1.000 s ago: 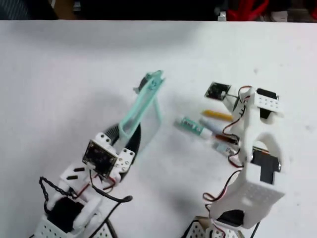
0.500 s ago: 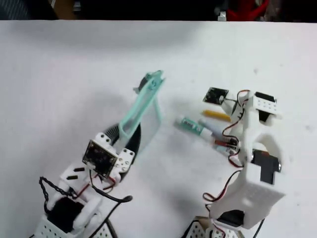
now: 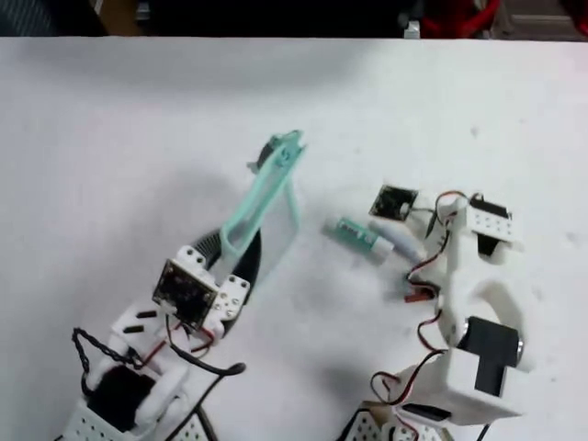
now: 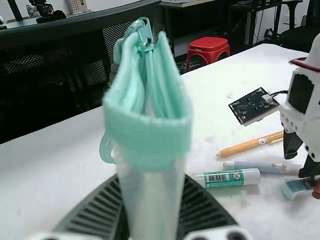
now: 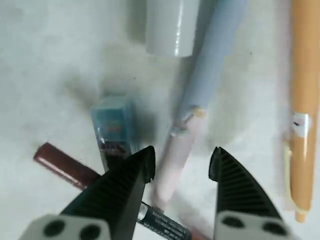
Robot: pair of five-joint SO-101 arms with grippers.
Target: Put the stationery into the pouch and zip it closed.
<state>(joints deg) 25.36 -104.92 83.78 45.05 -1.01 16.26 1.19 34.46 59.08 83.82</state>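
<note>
Bright, even light, seemingly from overhead, washes the white table (image 3: 110, 110) pale and leaves only soft shadows.

- The right hand (image 5: 182, 159) hangs low over the white surface (image 5: 45, 60), its two black fingers (image 5: 125, 180) spread apart.
- A pale blue pen (image 5: 210, 85), pink toward one end, lies with that end in the gap between the fingers.
- A small blue eraser (image 5: 112, 125) lies just beside the pen, near one fingertip.
- A dark red marker (image 5: 60, 161) lies beyond the eraser, partly under that finger.
- A white tube (image 5: 170, 25) lies just beside the pen's blue end.
- An orange pencil (image 5: 304, 90) lies apart on the pen's other side, roughly parallel.
- The marker's black part (image 5: 162, 220) shows near the pen's pink end.
</note>
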